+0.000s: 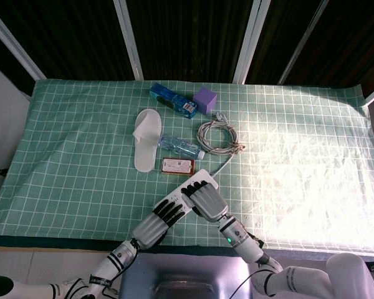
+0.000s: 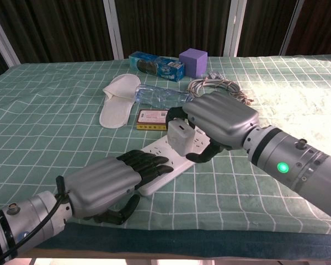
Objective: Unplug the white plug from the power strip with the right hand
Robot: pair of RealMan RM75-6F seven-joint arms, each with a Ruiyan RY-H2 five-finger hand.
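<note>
The plug sits pinched in the right hand, its white body between the thumb below and the curled fingers above, and it appears lifted just clear of the strip, though the chest view does not show the prongs, so I cannot tell if they are fully out. The fingers are closed firmly round the plug and hold nothing else. To finish well, I judge the pull should go straight up along the prongs, away from the strip's face, without rocking sideways, which could bind the pins or drag the strip along. The left hand lies flat on the near end of the strip, fingers extended and pressing down, holding nothing; it should bear down there so the strip does not rise with the plug. Beyond the right fingertips lie a red-and-yellow box, a bottle and a coiled cable on the counter; the lift should stay short of them, and the grip should not loosen until the plug is clear.
</note>
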